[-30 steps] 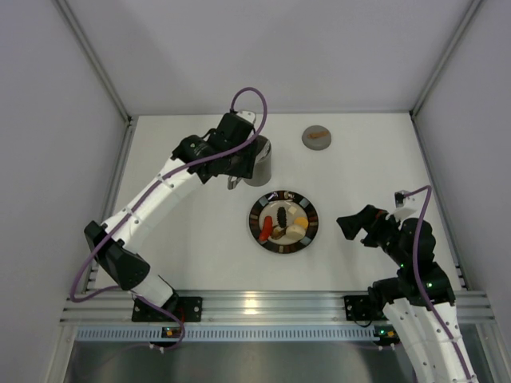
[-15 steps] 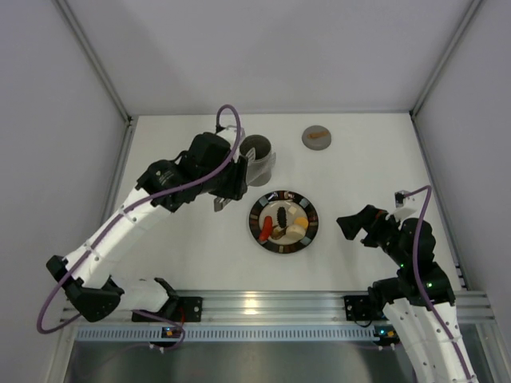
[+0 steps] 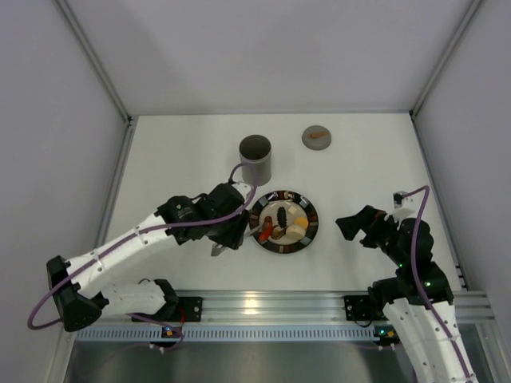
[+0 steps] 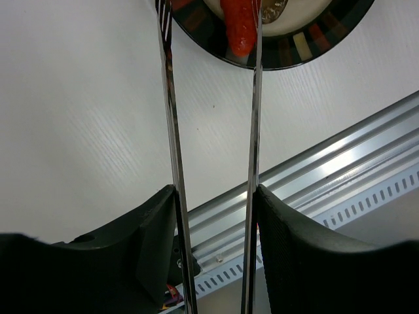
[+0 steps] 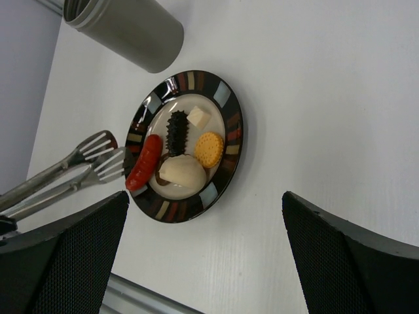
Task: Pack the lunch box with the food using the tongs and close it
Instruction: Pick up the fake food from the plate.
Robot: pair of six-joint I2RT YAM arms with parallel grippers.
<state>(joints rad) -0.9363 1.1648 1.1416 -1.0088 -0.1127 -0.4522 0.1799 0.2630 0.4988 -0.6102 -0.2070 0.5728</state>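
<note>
Red and glossy, the sausage (image 5: 144, 166) on the plate (image 5: 227, 108) at the desk's (image 3: 176, 159) middle looks light, soft and slippery, so pinch its middle gently with the steel tongs (image 4: 171, 131) clamped in your left end effector (image 4: 215, 193); the right end effector (image 5: 204, 219) hangs wide open.

1. The left gripper (image 4: 215, 193) holds the tongs (image 4: 171, 131), one slim silver arm lying against the inner face of each dark finger (image 4: 288, 248).
2. Both arms run up, slightly apart, to a dark plate (image 4: 294, 49) with a striped rim.
3. A red piece of food (image 4: 239, 23) lies on the plate between the arms, touching the right-hand one.
4. Below lie the white table (image 4: 85, 118) and a metal rail (image 4: 340, 163).
</note>
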